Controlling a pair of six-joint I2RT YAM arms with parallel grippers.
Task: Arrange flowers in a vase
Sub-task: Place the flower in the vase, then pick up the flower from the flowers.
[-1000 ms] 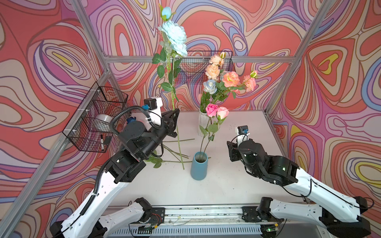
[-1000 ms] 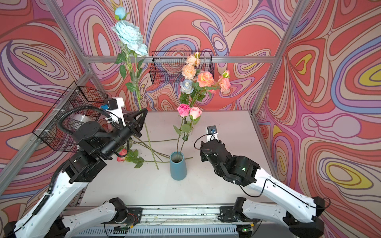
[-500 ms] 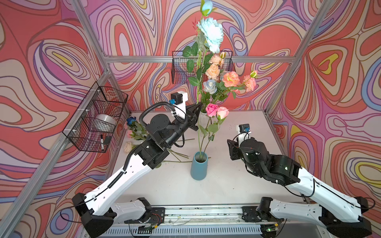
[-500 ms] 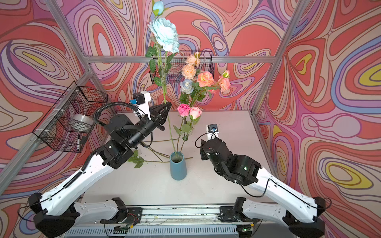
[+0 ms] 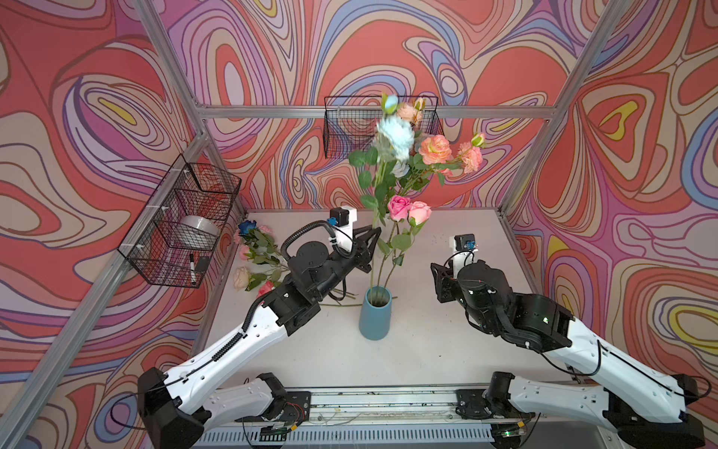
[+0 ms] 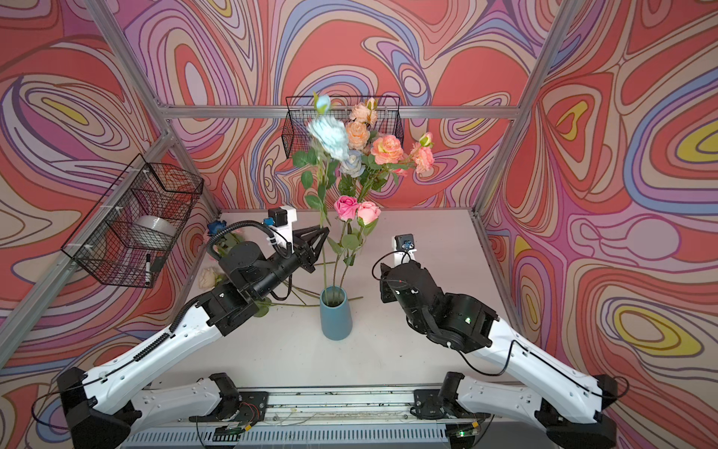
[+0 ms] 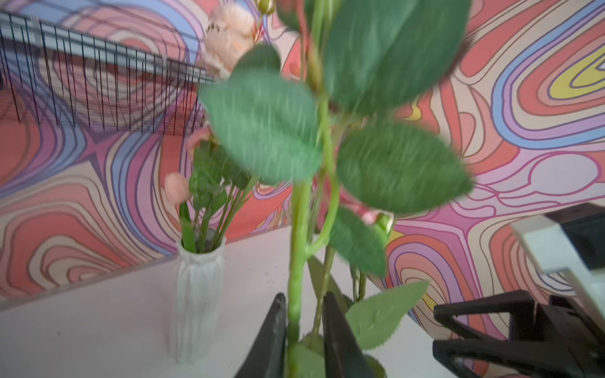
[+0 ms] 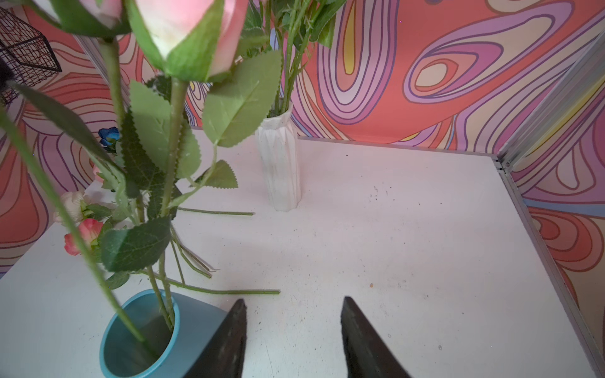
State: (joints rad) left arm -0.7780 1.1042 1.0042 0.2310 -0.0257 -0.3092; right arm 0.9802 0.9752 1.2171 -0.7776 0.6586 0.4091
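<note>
The left gripper (image 5: 373,234) has swung the pale blue rose (image 5: 394,134) in from the left; its stem now stands inside the blue vase (image 5: 375,311). The jaws seem newly loosened around the blurred stem, so this flower looks placed. The right gripper (image 8: 293,327) waits near the vase, jaws spread, holding nothing

**Three Stems in Teal Vase (image 5: 375,314)**

Upright inside: two pink roses (image 5: 399,205) and a taller pale blue rose (image 5: 395,136), blurred. Farther back, in a white ribbed vase (image 8: 280,163): peach blooms (image 5: 435,149). Flat on the table (image 5: 427,350), left side: deep blue rose (image 5: 247,226), loose pink and white roses (image 5: 241,276), stems toward centre.
</note>
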